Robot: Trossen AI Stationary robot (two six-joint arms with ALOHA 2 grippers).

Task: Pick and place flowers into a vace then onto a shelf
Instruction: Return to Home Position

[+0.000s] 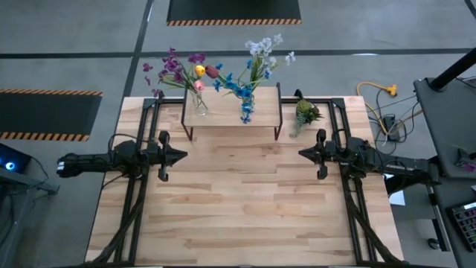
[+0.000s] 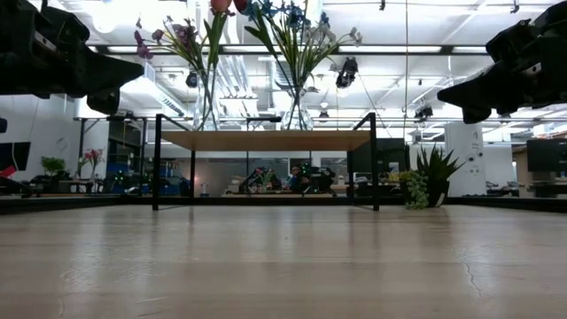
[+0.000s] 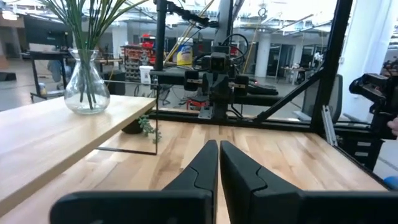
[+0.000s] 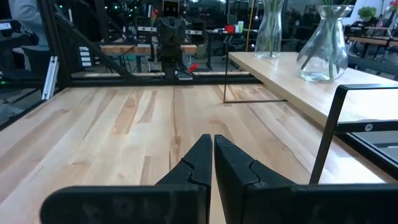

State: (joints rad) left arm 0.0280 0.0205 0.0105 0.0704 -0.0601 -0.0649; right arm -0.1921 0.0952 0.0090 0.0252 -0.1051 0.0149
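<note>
Clenched tip to tip and gripping nothing, the fingers of the left gripper fill the foreground of our left wrist view, hanging clear above the slatted wooden worktop. We see the right gripper in the same pose on the opposite side, its fingers pressed together, empty and raised off the wood. From overhead, the two grippers point at each other across the worktop, well apart, each arm stretched in level from its own side edge.

Between and beyond them stands the shelf, a low light-wood board on thin black legs, set toward the far edge of the worktop. We find the flowers on it, split into two bunches, each in an upright clear glass vase. The left-side vase holds purple blooms with a yellow and a dark red one. The right-side vase, near the middle of the board, holds blue and pale white blooms. Both vases sit on the shelf top, near each other but apart, and neither gripper touches them. From worktop height we see the stems rising out of the glass, well above the board.

A stubby green tuft rests on the worktop just beside the shelf's right-hand end.
</note>
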